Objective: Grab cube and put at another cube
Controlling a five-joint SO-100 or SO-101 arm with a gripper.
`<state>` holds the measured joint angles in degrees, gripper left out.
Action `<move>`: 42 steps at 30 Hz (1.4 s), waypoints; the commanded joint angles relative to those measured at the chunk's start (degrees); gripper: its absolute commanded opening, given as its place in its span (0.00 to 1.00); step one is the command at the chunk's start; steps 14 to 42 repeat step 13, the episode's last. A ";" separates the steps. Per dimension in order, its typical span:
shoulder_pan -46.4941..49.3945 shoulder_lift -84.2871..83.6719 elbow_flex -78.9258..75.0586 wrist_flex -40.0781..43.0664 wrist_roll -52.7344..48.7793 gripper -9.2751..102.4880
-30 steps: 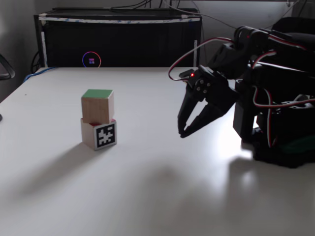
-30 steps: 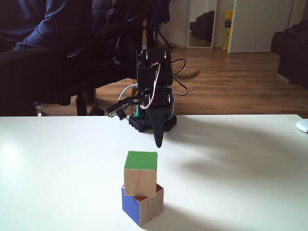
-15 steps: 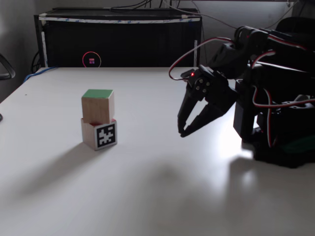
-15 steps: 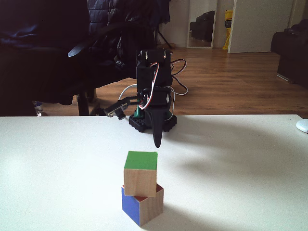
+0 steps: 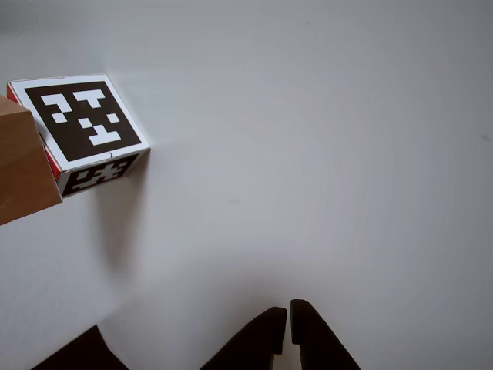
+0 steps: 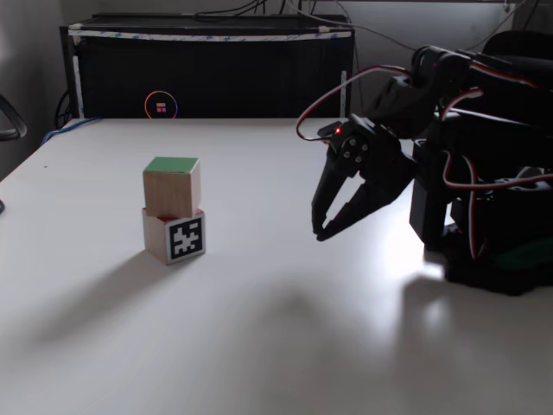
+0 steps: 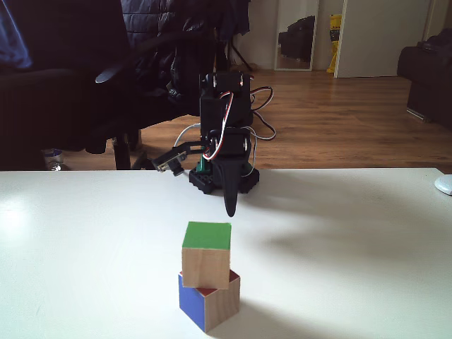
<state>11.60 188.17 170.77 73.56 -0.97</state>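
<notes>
- Your gripper [image 6: 321,232] hangs right of centre in a fixed view, tips pointing down and just above the table [image 6: 259,328]. Its two fingers meet at the tips and hold nothing.
- In the other view, the same gripper [image 5: 287,312] comes in from the bottom edge, and you can see only a thin slit between the dark fingers, with bare tabletop ahead of them.
- From the front, in a fixed view, the gripper [image 7: 229,210] shows as one narrow dark blade at frame centre, below the arm's black base.
- The wooden cube [image 6: 171,187] with its green top sits on the marker cube [image 6: 175,236], left of centre and well apart from the gripper.
- In a fixed view the wooden cube [image 7: 206,254] sits slightly turned on the marker cube [image 7: 209,303], whose blue side faces the camera.
- In the other view, the marker cube [image 5: 81,127] lies in the upper left, and the wooden cube [image 5: 23,166] cuts in at the left edge.
- A black box [image 6: 207,69] with a glowing ring stands along the far edge of the table, upper left.
- Nothing lies between the gripper and the stack.
</notes>
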 commanded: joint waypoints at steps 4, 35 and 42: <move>0.26 0.26 -0.70 0.26 0.26 0.08; -0.26 0.26 -0.70 0.26 -0.26 0.08; -0.26 0.26 -0.70 0.26 -0.26 0.08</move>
